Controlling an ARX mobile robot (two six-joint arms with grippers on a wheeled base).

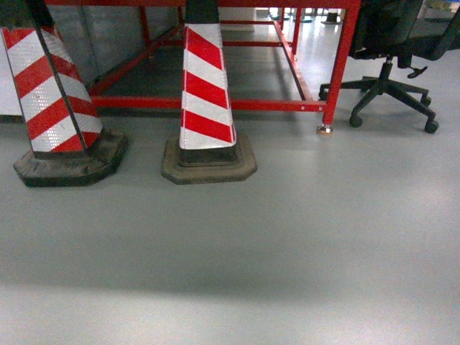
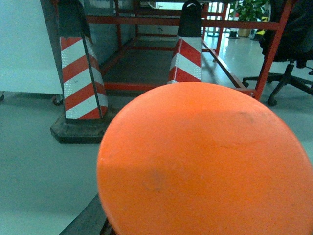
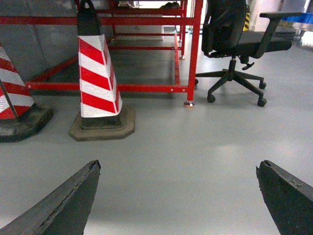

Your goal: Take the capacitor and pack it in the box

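The capacitor [image 2: 205, 161] fills most of the left wrist view as a round orange-red end face, very close to the camera. It sits in my left gripper, of which only one dark finger [image 2: 90, 220] shows at its lower left edge. My right gripper [image 3: 178, 166] hangs open above the bare grey floor, its two dark fingertips wide apart with nothing between them. Neither gripper appears in the head view. The box is out of view in all frames.
Two red-and-white striped cones [image 1: 205, 93] [image 1: 54, 93] stand on the floor ahead, on dark bases. Behind them is a red metal frame [image 1: 338, 65]. A black office chair [image 1: 388, 79] stands at the right.
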